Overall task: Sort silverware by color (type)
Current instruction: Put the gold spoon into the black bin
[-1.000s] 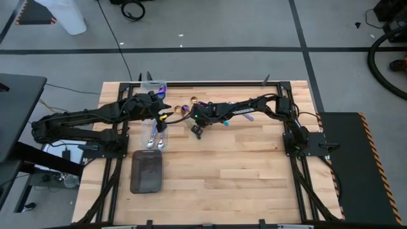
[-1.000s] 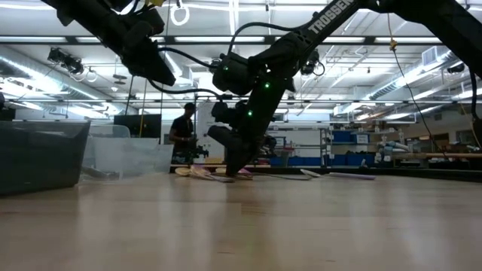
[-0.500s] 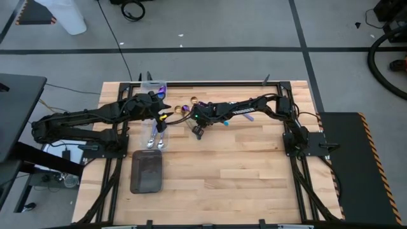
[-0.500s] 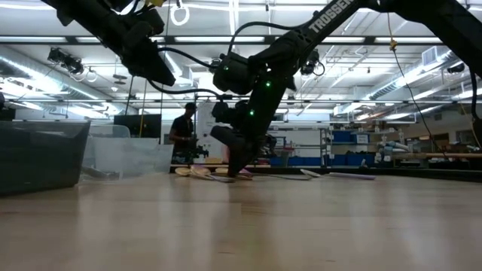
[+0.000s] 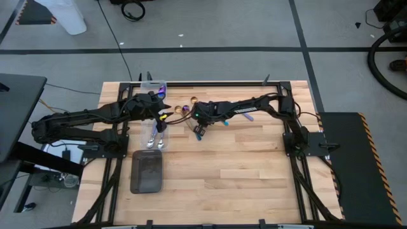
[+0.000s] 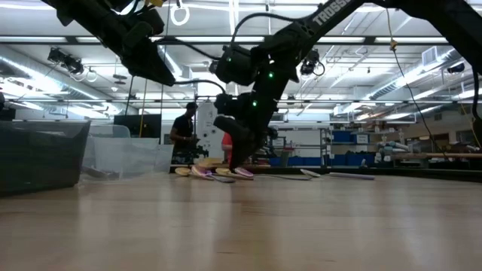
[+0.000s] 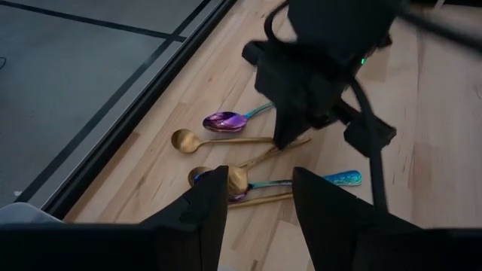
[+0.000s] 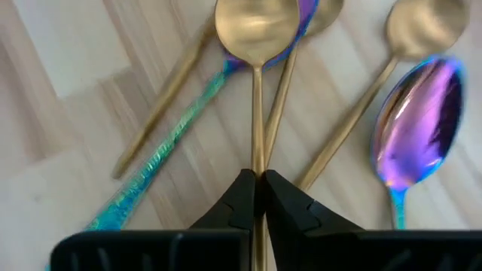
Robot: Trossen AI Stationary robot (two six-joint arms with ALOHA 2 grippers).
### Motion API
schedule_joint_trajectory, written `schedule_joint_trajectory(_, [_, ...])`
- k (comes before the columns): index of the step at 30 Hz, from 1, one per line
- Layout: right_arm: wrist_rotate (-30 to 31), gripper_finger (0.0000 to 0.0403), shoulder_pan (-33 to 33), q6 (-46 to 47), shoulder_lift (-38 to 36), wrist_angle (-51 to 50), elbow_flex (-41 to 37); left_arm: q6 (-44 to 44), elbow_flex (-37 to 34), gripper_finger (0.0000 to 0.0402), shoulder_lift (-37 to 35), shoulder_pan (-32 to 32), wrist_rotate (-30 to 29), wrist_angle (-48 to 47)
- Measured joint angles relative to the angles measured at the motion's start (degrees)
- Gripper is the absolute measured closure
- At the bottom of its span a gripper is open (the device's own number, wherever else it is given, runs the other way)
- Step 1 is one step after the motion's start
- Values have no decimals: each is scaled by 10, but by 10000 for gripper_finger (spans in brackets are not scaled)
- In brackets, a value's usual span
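One gold spoon (image 8: 256, 45) is pinched by the right claw (image 8: 257, 197) amid crowded spoons near the tabletop's (image 5: 254, 172) far edge; the left claw (image 7: 256, 207) is held released.

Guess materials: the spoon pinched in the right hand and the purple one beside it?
Gold spoon in the right hand: likely metal, matte brushed gold, only a soft sheen. Purple spoon: likely metal with an iridescent coating, glossy highlights, teal handle.

Gold spoon (image 8: 257, 45) pinched by handle above crossed gold, purple spoons (image 8: 416, 128).
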Motion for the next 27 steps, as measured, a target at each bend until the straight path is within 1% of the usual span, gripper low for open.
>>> schedule_joint_trajectory(9, [10, 384, 1, -4, -30, -27, 0, 0, 0, 244, 0, 0, 0, -6])
schedule_joint_trajectory(13, [56, 383, 9, -14, -51, -29, 0, 0, -1, 244, 2, -1, 7, -7])
schedule_joint_trajectory(17, [114, 383, 21, -27, -89, -24, 0, 0, -34, 244, 2, -1, 41, 51])
schedule_joint_trajectory(20, [145, 383, 37, -44, -113, -10, 0, 0, -57, 244, 2, -1, 45, 103])
schedule_joint_trajectory(27, [166, 382, 90, -112, -140, 85, 0, -5, -96, 244, 2, -1, 69, 211])
